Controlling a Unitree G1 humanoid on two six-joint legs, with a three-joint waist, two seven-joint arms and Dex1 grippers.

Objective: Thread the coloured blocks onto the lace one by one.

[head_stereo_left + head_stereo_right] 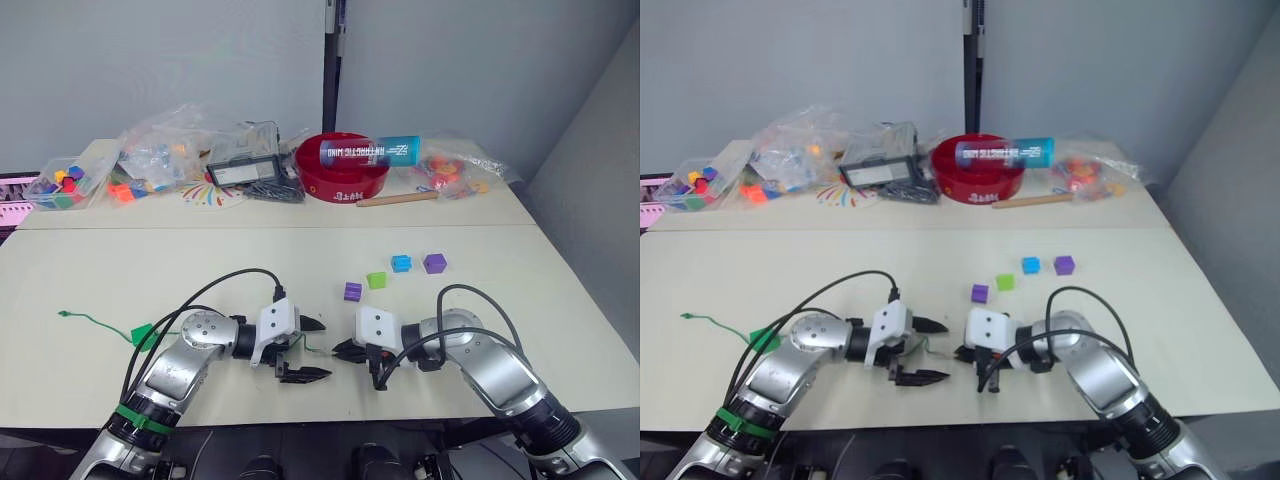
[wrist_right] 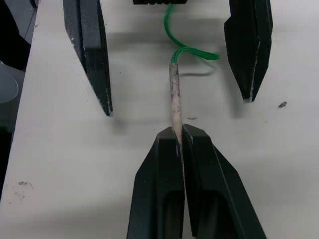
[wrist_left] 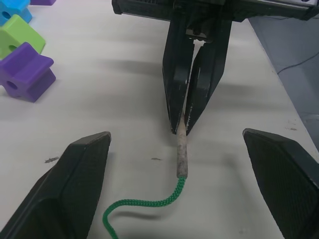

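Right end effector (image 2: 180, 137) pinches the pale stiff tip of the lace (image 2: 174, 97) between pressed-together fingers. Left end effector (image 3: 179, 164) faces it, fingers spread wide either side of the tip, touching nothing. Green cord trails back past the left end effector across the worktop (image 1: 120, 270). Four coloured blocks (image 1: 392, 272) lie beyond the right end effector, unthreaded.

pale table (image 1: 90, 290), 4 blocks (image 1: 390, 273), green lace (image 1: 95, 322), bagged clutter (image 1: 160, 155)
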